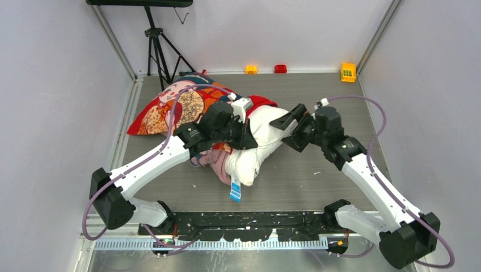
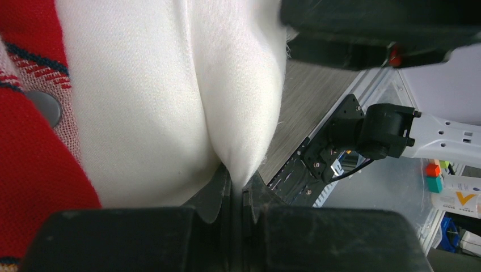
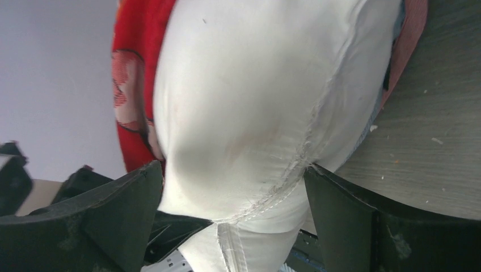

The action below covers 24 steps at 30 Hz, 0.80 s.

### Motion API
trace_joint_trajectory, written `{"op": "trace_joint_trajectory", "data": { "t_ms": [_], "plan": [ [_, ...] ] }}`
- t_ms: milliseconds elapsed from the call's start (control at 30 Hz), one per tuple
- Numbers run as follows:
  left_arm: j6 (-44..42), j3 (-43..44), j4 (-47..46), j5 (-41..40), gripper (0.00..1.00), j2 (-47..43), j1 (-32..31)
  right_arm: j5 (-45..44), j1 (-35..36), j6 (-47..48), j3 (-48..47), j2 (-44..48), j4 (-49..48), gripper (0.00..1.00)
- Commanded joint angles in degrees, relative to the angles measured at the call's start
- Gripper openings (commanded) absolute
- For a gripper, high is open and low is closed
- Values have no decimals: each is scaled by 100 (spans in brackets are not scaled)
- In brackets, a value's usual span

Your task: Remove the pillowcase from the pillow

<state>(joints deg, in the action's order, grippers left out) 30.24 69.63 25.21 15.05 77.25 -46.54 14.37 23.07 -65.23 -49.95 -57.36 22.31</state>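
Note:
The white pillow (image 1: 258, 150) lies mid-table, its near half bare and a blue tag (image 1: 235, 191) at its near end. The red printed pillowcase (image 1: 170, 107) still covers its far left part and is bunched around its middle. My left gripper (image 1: 245, 136) is shut on a pinch of the white pillow fabric (image 2: 170, 85), with the gripper (image 2: 238, 181) closed tight and red pillowcase (image 2: 34, 170) to its left. My right gripper (image 1: 287, 127) is open at the pillow's right side. In its wrist view the right gripper (image 3: 231, 170) straddles the pillow's seamed end (image 3: 244, 85) with wide jaws, the pillowcase (image 3: 133, 56) behind.
A camera tripod (image 1: 156, 45) stands at the back left. Small toy blocks sit along the back wall: yellow (image 1: 250, 69), red (image 1: 280, 68), yellow-green (image 1: 348, 71). A black mounting rail (image 1: 255, 224) runs along the near edge. White walls enclose the table.

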Motion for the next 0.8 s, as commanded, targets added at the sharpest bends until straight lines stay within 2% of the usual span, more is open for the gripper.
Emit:
{"op": "trace_joint_trajectory", "data": {
  "t_ms": [0,67,300,333,433,467,500,533,567,633,700,767],
  "plan": [
    [269,294,-973,348,0,-118,40,-497,475,-698,-46,-387,-445,100],
    [275,296,-1005,472,0,-122,48,-530,630,-919,75,-516,-883,100],
    [239,310,-1055,664,0,-275,71,-1212,794,-978,285,-851,-872,100],
    [223,319,-1033,681,0,-288,70,-1255,795,-978,360,-881,-960,93],
    [127,414,-774,658,0,-349,84,-1318,791,-923,567,-872,-1296,45],
    [38,482,-590,579,4,-372,84,-1355,788,-892,589,-845,-1338,28],
    [-53,561,-346,434,13,-401,84,-1391,795,-800,573,-800,-1348,15],
    [-144,667,-44,95,31,-441,83,-1415,791,-674,537,-757,-1326,5],
    [-243,784,389,-196,43,-480,84,-1419,795,-537,501,-708,-1281,1],
    [-485,1010,988,-766,57,-609,84,-1420,795,-233,441,-586,-1176,0],
    [-672,1223,1443,-1252,65,-814,84,-1420,795,-25,435,-451,-1156,0],
    [-787,1374,1782,-1626,66,-970,84,-1420,795,116,467,-326,-1186,0]
  ]
}}
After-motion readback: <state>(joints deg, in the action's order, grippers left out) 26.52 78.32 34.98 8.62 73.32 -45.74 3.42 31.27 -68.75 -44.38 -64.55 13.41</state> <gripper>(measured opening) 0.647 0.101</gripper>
